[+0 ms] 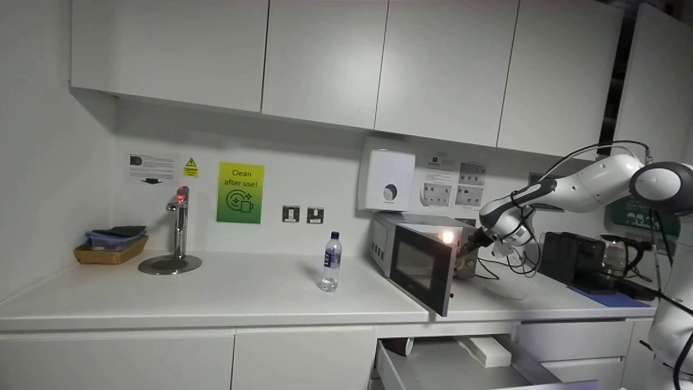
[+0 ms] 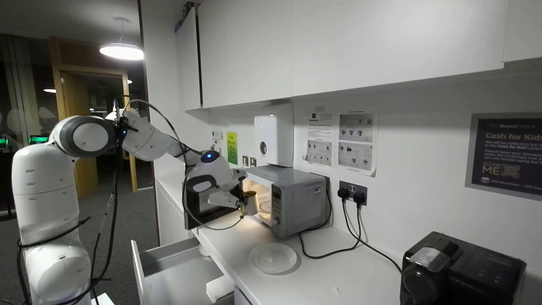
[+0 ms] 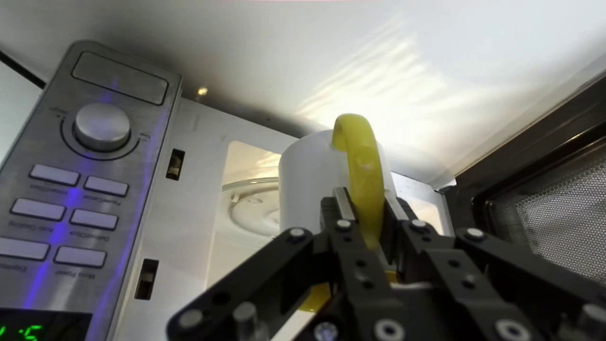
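A white mug (image 3: 307, 180) with a yellow handle (image 3: 364, 166) and yellow inside hangs above the counter. My gripper (image 3: 367, 203) is shut on that handle, one finger on each side of it. Its mouth faces up in an exterior view, where the mug (image 2: 251, 202) is right before the lit opening of the grey microwave (image 2: 300, 199). Through the opening shows the glass turntable (image 3: 251, 208). The microwave door (image 1: 419, 268) stands swung out and partly hides the mug and gripper (image 1: 470, 244) in an exterior view. The control panel (image 3: 90, 189) lies left of the mug in the wrist view.
A clear plate (image 2: 273, 257) lies on the counter by the microwave. An open drawer (image 1: 449, 371) juts out below. A water bottle (image 1: 331, 262) stands left of the microwave in an exterior view. A black coffee machine (image 2: 459, 267) and plugged-in cables (image 2: 355, 237) are farther along.
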Controlling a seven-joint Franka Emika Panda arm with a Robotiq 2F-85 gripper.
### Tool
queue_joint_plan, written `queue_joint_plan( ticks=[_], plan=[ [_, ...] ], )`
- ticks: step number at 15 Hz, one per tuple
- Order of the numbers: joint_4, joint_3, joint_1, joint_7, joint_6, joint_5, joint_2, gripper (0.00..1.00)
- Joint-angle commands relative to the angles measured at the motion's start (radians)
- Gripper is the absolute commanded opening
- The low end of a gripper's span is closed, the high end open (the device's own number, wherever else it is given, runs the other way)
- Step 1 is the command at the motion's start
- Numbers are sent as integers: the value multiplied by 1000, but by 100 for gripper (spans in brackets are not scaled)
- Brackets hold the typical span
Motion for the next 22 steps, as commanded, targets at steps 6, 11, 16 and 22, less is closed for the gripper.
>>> queue_joint_plan(
  ticks=[6, 11, 16, 22],
  plan=[
    [134, -7, 2, 55, 4, -49, 107, 4],
    [185, -9, 9, 111, 4, -70, 159, 4],
    [212, -3, 10, 122, -5, -56, 173, 4],
    [187, 0, 6, 95, -1, -49, 179, 18]
  ],
)
